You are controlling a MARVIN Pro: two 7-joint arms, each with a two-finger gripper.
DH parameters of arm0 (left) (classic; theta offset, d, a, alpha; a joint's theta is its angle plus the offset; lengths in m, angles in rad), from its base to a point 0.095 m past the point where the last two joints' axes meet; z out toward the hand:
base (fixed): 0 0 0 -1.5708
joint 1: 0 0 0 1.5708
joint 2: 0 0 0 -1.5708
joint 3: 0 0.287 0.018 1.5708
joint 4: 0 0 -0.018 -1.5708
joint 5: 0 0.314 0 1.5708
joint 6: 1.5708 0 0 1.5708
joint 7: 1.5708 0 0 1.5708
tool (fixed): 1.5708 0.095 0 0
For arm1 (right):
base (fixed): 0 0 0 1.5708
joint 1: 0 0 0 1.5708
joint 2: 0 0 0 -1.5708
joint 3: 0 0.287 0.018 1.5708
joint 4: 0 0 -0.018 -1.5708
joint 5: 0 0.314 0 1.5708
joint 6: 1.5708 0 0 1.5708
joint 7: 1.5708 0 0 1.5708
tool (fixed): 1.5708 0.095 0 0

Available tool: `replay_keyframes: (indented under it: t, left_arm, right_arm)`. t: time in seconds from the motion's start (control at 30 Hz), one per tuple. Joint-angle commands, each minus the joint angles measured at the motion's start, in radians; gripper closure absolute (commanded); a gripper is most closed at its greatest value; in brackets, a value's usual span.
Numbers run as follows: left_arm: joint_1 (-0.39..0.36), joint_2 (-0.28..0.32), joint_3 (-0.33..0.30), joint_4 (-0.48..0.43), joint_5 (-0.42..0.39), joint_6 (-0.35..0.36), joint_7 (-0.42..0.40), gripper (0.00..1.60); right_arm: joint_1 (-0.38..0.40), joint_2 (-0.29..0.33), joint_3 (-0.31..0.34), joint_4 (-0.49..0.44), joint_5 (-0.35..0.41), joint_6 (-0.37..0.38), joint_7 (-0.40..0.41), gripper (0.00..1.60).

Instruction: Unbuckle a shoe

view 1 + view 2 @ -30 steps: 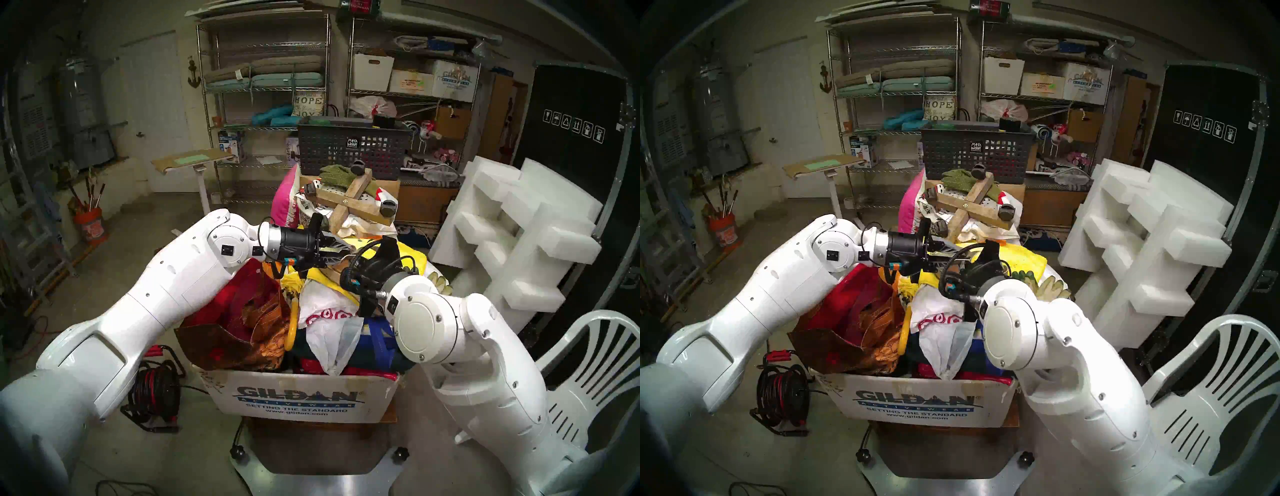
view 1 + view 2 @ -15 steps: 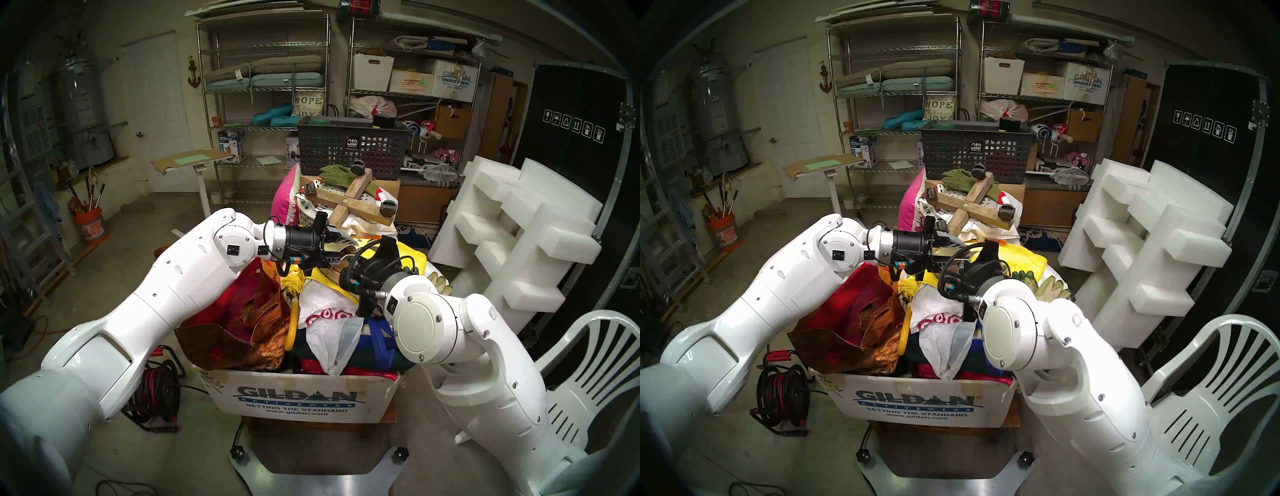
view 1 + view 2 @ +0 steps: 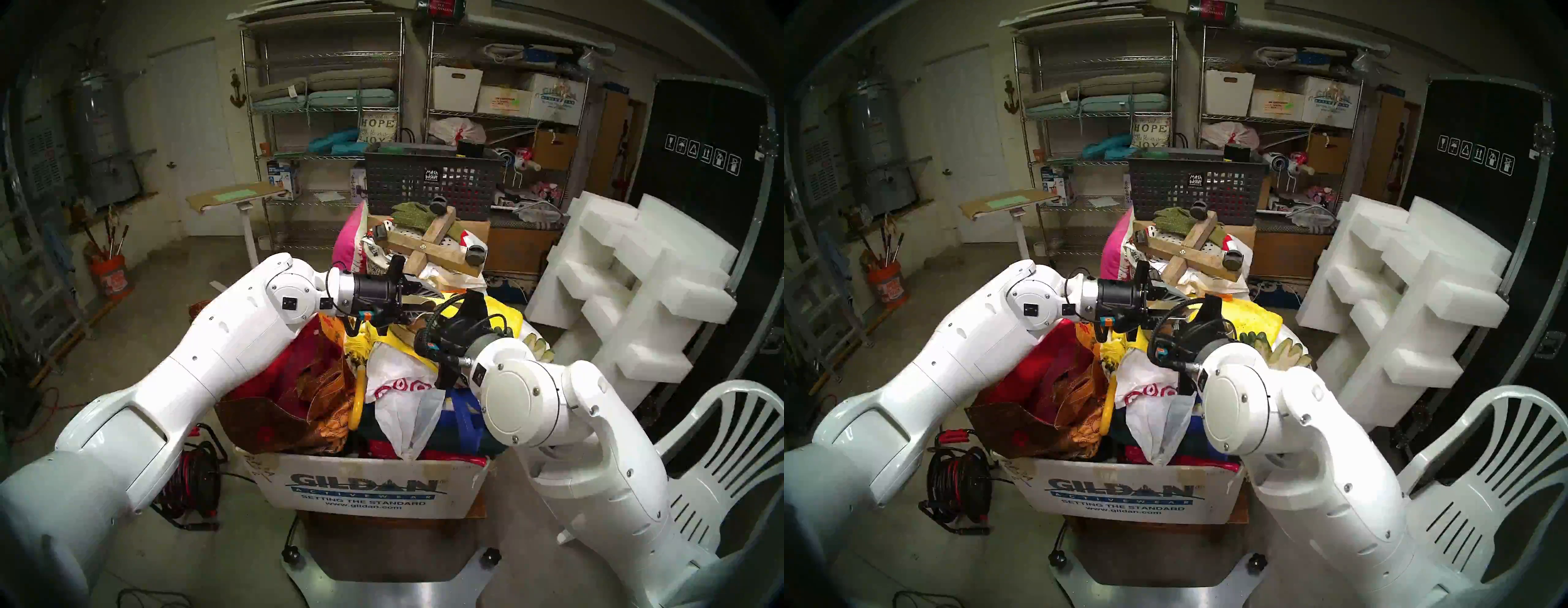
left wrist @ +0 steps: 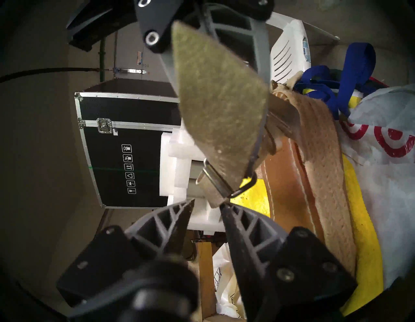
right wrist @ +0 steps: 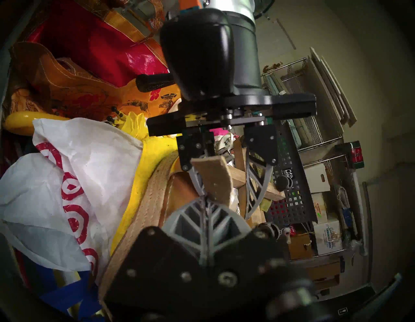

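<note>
Two white arms meet over a crammed Gildan box (image 3: 1123, 494) — gloves (image 3: 1282, 350) beside it.

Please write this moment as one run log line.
right gripper: shut on gold strap | left gripper: jaws open at buckle | sandal: not unbuckled

We see little free room: bags heap above the cardboard box (image 3: 365, 488) at lower centre; the wooden cross (image 3: 432, 246) and mesh basket (image 3: 428, 187) block the centre, foam blocks (image 3: 628, 288) the right. Floor at left lies open.
</note>
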Motion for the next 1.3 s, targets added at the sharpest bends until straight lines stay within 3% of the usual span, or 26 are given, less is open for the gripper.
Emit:
replay_keyframes:
  t: [0.0,0.13,0.23,0.3,0.4,0.47,0.5,0.53,0.57,0.9,1.27]
  left_arm:
    - [-0.027,-0.01,-0.004,0.001,-0.027,-0.012,-0.01,0.7]
    - [-0.029,-0.013,-0.003,0.009,-0.038,-0.021,-0.016,0.73]
    - [-0.029,-0.014,-0.004,0.013,-0.042,-0.026,-0.019,0.84]
    - [-0.03,-0.016,-0.004,0.015,-0.044,-0.03,-0.021,1.0]
    - [-0.03,-0.019,-0.003,0.019,-0.044,-0.035,-0.024,1.05]
    - [-0.028,-0.02,-0.003,0.021,-0.042,-0.038,-0.024,1.29]
    - [-0.027,-0.021,-0.004,0.022,-0.039,-0.039,-0.023,1.29]
    - [-0.027,-0.021,-0.005,0.023,-0.037,-0.039,-0.022,1.57]
    - [-0.026,-0.022,-0.006,0.023,-0.035,-0.039,-0.021,1.6]
    - [-0.004,-0.039,-0.028,0.015,0.078,0.024,0.041,1.6]
    - [0.01,-0.055,-0.04,0.011,0.14,0.073,0.085,1.6]
  right_arm:
    - [0.018,-0.017,-0.004,-0.008,-0.003,0.001,-0.006,1.6]
    - [0.02,-0.019,-0.004,-0.006,-0.003,0.0,-0.006,1.6]
    - [0.022,-0.02,-0.005,-0.004,-0.004,0.0,-0.005,1.6]
    - [0.023,-0.021,-0.005,-0.002,-0.004,0.0,-0.004,1.6]
    - [0.024,-0.022,-0.005,0.0,-0.003,-0.001,-0.003,1.6]
    - [0.024,-0.023,-0.005,0.001,-0.003,-0.002,-0.004,1.6]
    - [0.024,-0.023,-0.005,0.002,-0.003,-0.003,-0.004,1.6]
    - [0.024,-0.024,-0.005,0.002,-0.003,-0.003,-0.004,1.6]
    - [0.024,-0.024,-0.005,0.003,-0.003,-0.003,-0.004,1.6]
    - [0.012,-0.011,0.003,-0.007,0.004,-0.016,-0.001,1.6]
    - [-0.014,0.019,0.03,-0.04,0.01,-0.018,-0.002,1.6]
